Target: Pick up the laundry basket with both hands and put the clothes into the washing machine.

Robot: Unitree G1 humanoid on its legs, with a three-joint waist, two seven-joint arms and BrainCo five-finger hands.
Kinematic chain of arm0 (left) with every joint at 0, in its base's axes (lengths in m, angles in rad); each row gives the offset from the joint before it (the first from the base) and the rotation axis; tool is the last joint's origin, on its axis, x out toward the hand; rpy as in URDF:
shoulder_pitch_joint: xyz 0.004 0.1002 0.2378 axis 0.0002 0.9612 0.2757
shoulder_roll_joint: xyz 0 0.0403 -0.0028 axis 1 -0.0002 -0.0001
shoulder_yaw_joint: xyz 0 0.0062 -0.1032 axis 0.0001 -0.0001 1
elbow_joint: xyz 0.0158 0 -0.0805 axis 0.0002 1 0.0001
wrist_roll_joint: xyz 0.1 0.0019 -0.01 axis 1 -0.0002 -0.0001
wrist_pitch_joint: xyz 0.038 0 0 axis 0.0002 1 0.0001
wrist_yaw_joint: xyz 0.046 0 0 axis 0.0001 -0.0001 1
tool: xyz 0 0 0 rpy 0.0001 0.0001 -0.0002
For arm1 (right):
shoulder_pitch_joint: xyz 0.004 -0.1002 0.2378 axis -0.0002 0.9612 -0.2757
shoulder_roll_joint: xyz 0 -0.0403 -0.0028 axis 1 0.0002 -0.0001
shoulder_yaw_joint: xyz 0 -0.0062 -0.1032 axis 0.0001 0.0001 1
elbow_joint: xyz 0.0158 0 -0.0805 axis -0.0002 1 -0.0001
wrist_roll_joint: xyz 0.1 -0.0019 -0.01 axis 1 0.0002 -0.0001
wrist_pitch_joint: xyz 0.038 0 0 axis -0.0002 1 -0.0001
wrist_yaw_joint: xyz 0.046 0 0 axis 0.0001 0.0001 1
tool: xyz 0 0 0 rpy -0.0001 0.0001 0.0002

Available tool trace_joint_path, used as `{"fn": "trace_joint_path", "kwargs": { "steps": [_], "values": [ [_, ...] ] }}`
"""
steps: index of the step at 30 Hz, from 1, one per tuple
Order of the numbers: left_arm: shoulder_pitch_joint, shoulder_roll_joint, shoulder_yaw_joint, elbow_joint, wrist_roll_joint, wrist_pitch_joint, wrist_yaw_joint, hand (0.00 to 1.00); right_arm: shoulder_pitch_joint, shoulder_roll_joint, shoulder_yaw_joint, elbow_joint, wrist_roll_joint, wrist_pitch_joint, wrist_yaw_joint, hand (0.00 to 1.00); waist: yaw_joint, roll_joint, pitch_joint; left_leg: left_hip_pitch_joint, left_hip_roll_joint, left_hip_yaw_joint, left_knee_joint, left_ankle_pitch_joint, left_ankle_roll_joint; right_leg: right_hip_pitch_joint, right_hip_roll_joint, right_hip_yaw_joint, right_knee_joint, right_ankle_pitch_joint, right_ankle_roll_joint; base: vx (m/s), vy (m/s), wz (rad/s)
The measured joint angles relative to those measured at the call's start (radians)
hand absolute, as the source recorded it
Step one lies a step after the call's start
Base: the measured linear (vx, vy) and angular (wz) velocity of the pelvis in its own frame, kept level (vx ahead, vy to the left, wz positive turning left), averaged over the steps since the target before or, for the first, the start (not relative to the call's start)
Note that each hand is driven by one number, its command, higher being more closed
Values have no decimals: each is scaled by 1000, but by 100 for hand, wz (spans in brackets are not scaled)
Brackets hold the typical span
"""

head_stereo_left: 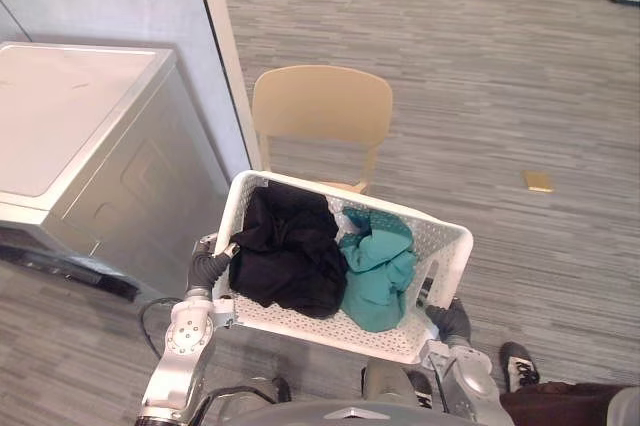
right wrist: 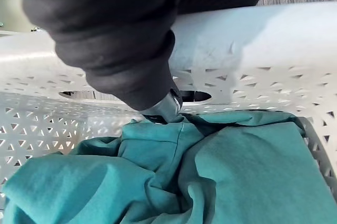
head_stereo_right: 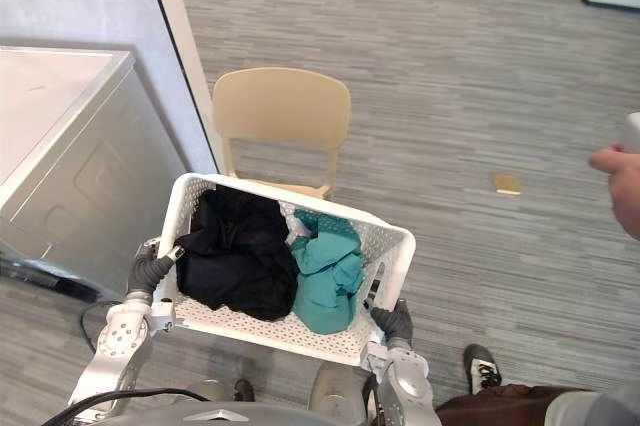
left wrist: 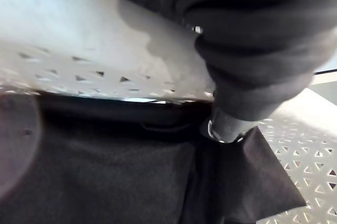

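I have my left hand [head_stereo_left: 208,268] and right hand [head_stereo_left: 452,320] each curled over an end rim of the laundry basket [head_stereo_left: 330,331], held near the chair [head_stereo_left: 320,106], with a black garment [head_stereo_left: 290,251] and a teal garment [head_stereo_left: 380,266] inside.

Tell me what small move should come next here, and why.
Probably move the laundry basket forward and set it down on the chair. The left hand and right hand each grip an end rim. The basket is held up in front of the chair, with the black garment and teal garment inside, so setting it down on the chair looks like the next step.
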Motion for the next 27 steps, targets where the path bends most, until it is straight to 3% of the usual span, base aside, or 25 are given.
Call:
{"fn": "trace_joint_path", "kwargs": {
  "steps": [1, 2, 4, 6, 8, 9, 12, 14, 15, 16, 18, 19, 21, 27],
  "values": [
    [0, 0, 12, 0, 0, 0, 0, 100, -11, -1, 8, 2, 0, 0, 0, 100, 2, -1, 0, 2, 13, 13, 2, -4, -10, 1, 5, -10, -52, 2, -2, 85, -138, -55],
    [1, 5, 29, -4, -1, -1, 0, 100, -20, -2, 21, 4, 0, 0, 4, 100, 6, -7, -5, -2, 36, 28, 20, -21, -37, 19, 13, -37, -182, 55, -9, 98, -161, -40],
    [-1, 3, 29, -4, -1, -3, -3, 100, -15, -6, 25, 10, 0, -2, 9, 100, 0, -15, -2, -10, 67, 13, 77, -57, -71, 37, 25, -64, -204, 132, 32, 143, -230, -9],
    [9, -18, 33, -2, 1, -3, -8, 100, -7, -29, 25, 18, 1, -3, 18, 100, -12, 28, 7, -22, 121, -30, 130, -60, -77, 51, 71, -103, -181, 85, -13, 172, -261, 21],
    [6, -24, 37, 2, 1, -3, -19, 100, 0, -35, 25, 17, 3, -5, 24, 100, -17, 33, 23, -98, 145, -114, 288, -12, -18, 71, 91, -131, -161, 53, -40, 168, -274, 26],
    [7, -33, 41, 14, 1, -3, -26, 100, 12, -37, 24, 12, 3, -5, 25, 100, -10, 29, 34, -133, 159, -145, 370, 26, -24, 105, 95, -137, -160, 43, -54, 173, -247, 14],
    [4, -55, 42, 29, 1, -5, -39, 100, 51, -43, 10, -34, 5, -6, 25, 100, -12, 18, 41, -141, 157, -172, 277, -2, -38, 174, 82, -180, -175, 9, -82, 187, -176, 36],
    [-2, -63, 41, 28, 1, -7, -38, 100, 51, -47, 2, -54, 6, -8, 25, 100, -16, 24, 37, -143, 152, -173, 124, 8, -44, 176, 70, -207, -174, 6, -71, 108, -46, 38],
    [-3, -71, 41, 27, 1, -8, -38, 100, 50, -53, 2, -54, 6, -10, 25, 100, -12, 33, 31, -146, 152, -172, 51, 28, -46, 168, 70, -209, -171, 0, -62, 76, 98, 1],
    [-1, -76, 42, 28, 1, -8, -32, 100, 41, -53, 2, -51, 6, -8, 25, 100, 0, 44, 25, -143, 148, -171, 1, 98, -76, 149, 69, -199, -158, -9, -49, 84, 129, -4],
    [-1, -72, 45, 29, 1, -8, -29, 100, 38, -50, 5, -50, 6, -5, 25, 100, 0, 56, 18, -139, 141, -170, -23, 178, -92, 146, 65, -197, -157, -9, -37, 85, 135, -6],
    [-1, -66, 48, 29, 1, -8, -26, 100, 33, -36, 8, -44, 6, -4, 25, 100, 1, 39, 25, -127, 123, -166, -43, 190, -122, 148, 51, -185, -167, -4, -22, 105, 190, -7],
    [0, -49, 48, 30, 1, -8, -23, 100, 33, -18, 10, -44, 5, -2, 25, 100, 6, 14, 20, -128, 98, -147, -61, 192, -122, 150, 34, -177, -209, 20, 3, 87, 169, -9],
    [-13, -43, 47, 29, 1, -8, -2, 100, -17, -22, 13, -13, -5, 1, 23, 100, 8, 12, 20, -116, 56, -114, -105, 196, -103, 181, 6, -153, -333, 91, 32, 29, 109, -11]
  ]
}}
